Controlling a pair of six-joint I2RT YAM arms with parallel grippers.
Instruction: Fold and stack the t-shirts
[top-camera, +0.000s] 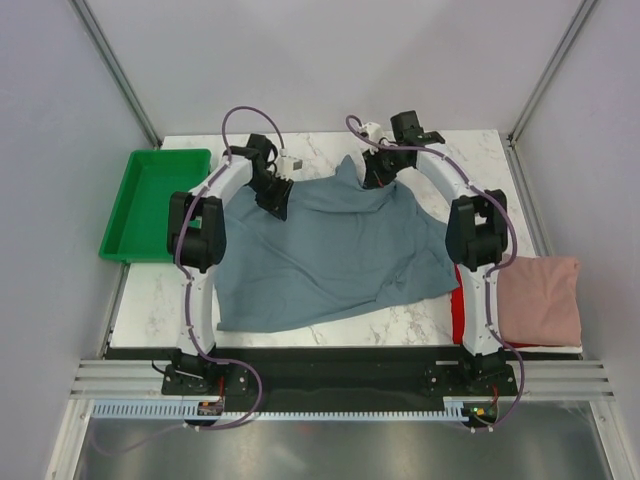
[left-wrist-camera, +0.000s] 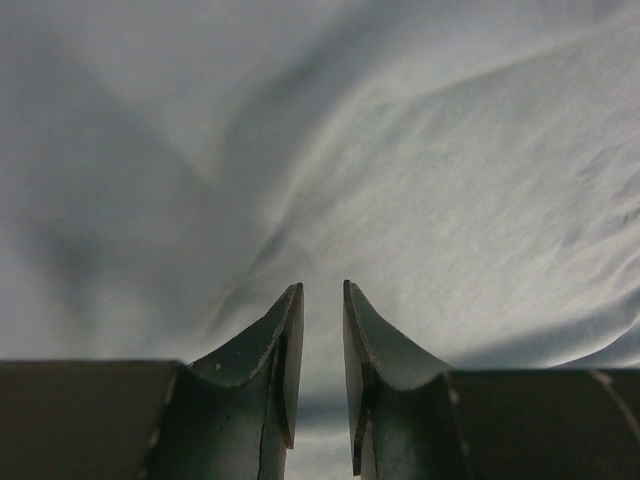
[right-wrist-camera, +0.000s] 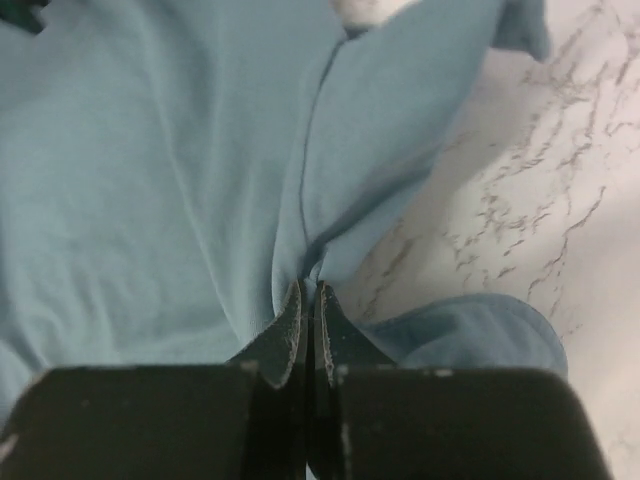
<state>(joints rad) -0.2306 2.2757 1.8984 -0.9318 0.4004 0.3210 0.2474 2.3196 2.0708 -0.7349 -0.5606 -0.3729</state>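
The slate blue-grey t-shirt (top-camera: 330, 250) lies spread and rumpled across the marble table (top-camera: 150, 295). My left gripper (top-camera: 275, 198) is at its far left corner. In the left wrist view its jaws (left-wrist-camera: 322, 288) stand a little apart, open, just above the cloth (left-wrist-camera: 450, 180), with nothing pinched between them. My right gripper (top-camera: 378, 172) is at the far right shoulder, shut (right-wrist-camera: 309, 285) on a pinched fold of the blue-grey shirt (right-wrist-camera: 150, 180). The dusty pink t-shirt (top-camera: 540, 300) lies folded at the right edge. A red tray shows under it.
A green plastic tray (top-camera: 155, 200) sits off the table's left side. Bare marble (right-wrist-camera: 560, 180) shows right of the pinched fold. Grey walls and metal frame posts close in the back and sides.
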